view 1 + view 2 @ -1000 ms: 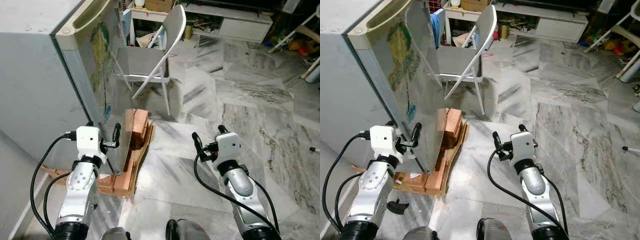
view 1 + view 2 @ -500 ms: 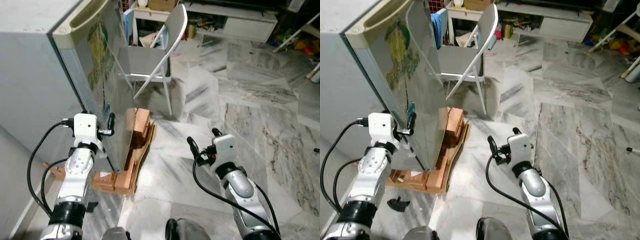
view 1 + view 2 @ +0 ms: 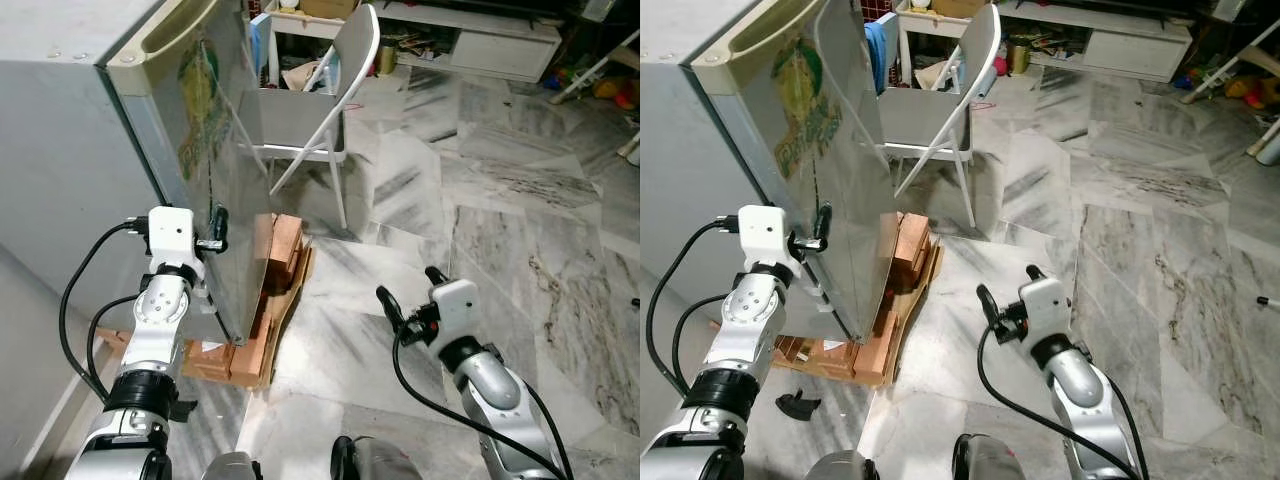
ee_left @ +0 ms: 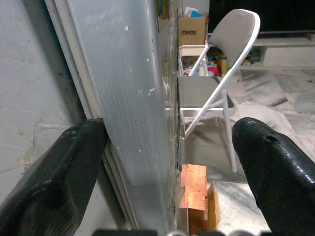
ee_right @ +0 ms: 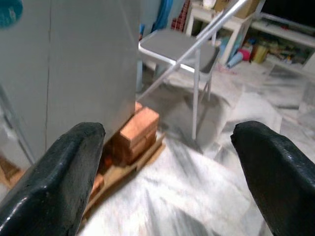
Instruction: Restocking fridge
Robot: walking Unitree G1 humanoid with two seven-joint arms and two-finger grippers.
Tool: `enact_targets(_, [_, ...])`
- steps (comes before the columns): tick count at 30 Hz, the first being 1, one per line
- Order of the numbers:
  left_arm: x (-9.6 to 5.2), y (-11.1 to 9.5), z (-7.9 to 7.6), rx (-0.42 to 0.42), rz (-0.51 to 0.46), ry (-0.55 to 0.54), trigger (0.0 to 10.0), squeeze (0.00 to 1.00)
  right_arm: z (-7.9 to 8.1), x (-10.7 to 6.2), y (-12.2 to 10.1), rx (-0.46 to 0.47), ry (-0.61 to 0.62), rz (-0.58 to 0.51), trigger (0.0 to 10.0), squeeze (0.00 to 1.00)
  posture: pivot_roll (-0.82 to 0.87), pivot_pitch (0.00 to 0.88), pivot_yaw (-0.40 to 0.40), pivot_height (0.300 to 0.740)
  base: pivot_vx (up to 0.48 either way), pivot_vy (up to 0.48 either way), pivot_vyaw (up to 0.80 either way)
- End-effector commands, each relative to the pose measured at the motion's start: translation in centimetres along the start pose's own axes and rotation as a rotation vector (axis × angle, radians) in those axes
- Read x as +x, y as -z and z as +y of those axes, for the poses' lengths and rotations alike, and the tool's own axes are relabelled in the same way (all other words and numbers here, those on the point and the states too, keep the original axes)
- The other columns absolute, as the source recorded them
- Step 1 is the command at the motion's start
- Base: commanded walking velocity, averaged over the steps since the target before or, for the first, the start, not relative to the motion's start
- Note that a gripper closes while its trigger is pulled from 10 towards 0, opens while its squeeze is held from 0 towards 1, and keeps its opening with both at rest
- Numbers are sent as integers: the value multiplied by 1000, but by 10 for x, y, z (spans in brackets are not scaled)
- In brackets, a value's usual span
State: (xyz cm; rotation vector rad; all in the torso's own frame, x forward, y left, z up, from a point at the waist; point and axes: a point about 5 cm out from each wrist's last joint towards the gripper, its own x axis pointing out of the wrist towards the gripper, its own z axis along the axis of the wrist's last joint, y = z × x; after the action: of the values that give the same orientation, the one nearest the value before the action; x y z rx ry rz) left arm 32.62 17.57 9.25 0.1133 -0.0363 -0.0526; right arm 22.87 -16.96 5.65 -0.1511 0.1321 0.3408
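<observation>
The fridge (image 3: 90,130) stands at the robot's left on a stack of bricks (image 3: 275,265) and wood, and the free vertical edge of its door (image 4: 133,98) now sits between the two spread fingers (image 4: 54,182) of the left hand (image 3: 215,232). In the left wrist view one finger lies on the side of the gap next to the fridge body and the other out in front of the door face, with the door's edge running straight up the middle; whether either finger touches the metal cannot be told. The left hand is wide, gripping nothing firmly that the views show. A second ago it was already beside the door's edge, at about the same height; it has since closed in on it. The right hand (image 3: 408,300) hovers over the marble floor (image 3: 520,230), well apart from the fridge, its fingers also wide and holding nothing; it has dropped lower and drawn nearer the robot's body than before. Beyond the fridge door a grey folding chair (image 3: 320,110) stands on the floor, and past it a low white cabinet (image 3: 480,40) runs along the far wall.
</observation>
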Motion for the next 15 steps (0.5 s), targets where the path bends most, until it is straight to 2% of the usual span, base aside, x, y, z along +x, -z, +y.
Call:
enact_targets(1, [7,-6,-19,20,-20,93,10000,0,-2,-2,2,-10,-7,20,10000,0,-2,81,-22,740,0,0,0])
enact_targets(6, [14,-9,-45,0,-19,149,10000,0,-3,-10,6,-28,-18,31,10000,0,-1,81,-18,740,0,0,0])
enact_targets(7, [18,-17,-62,-19,-44,203,10000,0,-4,-15,7,-29,-13,38,10000,0,0,80,-19,740,0,0,0])
enact_targets(9, [19,-22,-72,-29,-61,241,10000,0,-5,-18,8,-31,-9,42,10000,0,0,80,-19,740,0,0,0])
enact_targets(11, [18,-32,-96,-63,-87,330,10000,0,-6,-24,11,-34,-11,53,10000,0,3,79,-21,740,0,0,0])
enact_targets(13, [7,-55,-149,-114,-150,564,10000,0,-6,-32,16,-37,-15,69,10000,0,6,77,-20,740,0,0,0])
enact_targets(15, [-11,-76,-188,-151,-214,749,10000,0,-5,-37,19,-39,-24,82,10000,0,2,76,-17,740,0,0,0])
